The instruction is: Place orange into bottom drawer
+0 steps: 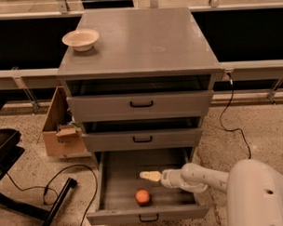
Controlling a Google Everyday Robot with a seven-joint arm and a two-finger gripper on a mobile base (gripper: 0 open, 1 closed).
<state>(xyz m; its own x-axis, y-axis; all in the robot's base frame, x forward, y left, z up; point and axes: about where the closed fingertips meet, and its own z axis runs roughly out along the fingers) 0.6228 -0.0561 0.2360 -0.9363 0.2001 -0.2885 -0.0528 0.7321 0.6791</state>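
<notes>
The orange [142, 197] lies on the floor of the bottom drawer [111, 181], near its front wall and a little left of centre. The bottom drawer is pulled out wide; its small black handle [148, 218] shows on the front. My gripper [148, 176] reaches into the drawer from the right on the white arm [204, 178]. It hangs just above and behind the orange, apart from it, with nothing visibly in it.
The two upper drawers [141, 104] are partly open. A cream bowl [80, 39] sits on the cabinet top at the back left. A cardboard box [60, 131] stands left of the cabinet. Black cables [64, 178] and a chair base [13, 184] lie on the floor at left.
</notes>
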